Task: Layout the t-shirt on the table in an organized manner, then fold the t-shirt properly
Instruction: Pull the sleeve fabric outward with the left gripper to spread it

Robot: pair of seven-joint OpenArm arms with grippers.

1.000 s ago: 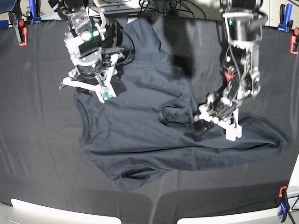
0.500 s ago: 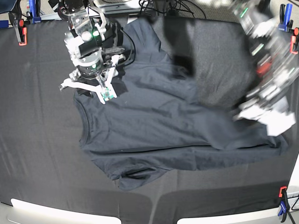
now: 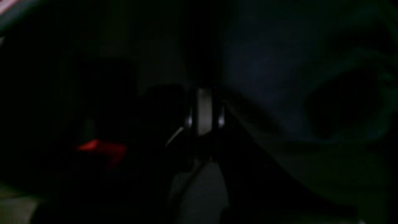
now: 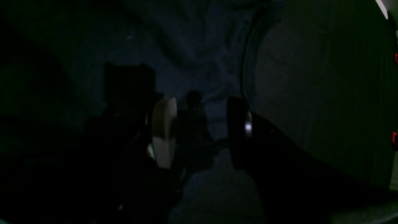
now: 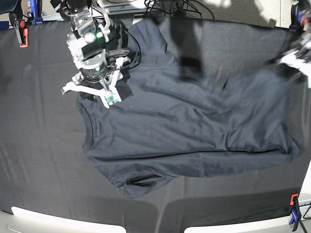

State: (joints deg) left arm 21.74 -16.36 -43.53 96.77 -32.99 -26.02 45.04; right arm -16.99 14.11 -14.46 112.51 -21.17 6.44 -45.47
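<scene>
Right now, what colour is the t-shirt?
Dark navy-charcoal, plain, no print: the t-shirt shows best in the base view.

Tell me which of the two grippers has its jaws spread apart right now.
The right gripper, hovering over the t-shirt at the base view's upper left: its white fingers splay wide. The left gripper, blurred at the far right edge, is shut on the t-shirt.

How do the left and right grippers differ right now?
The left gripper is shut on the t-shirt, stretching it toward the table's far edge; the right gripper stands open, holding nothing. The left is motion-blurred at the frame edge; the right is sharp. Only the right is over the shirt.
</scene>
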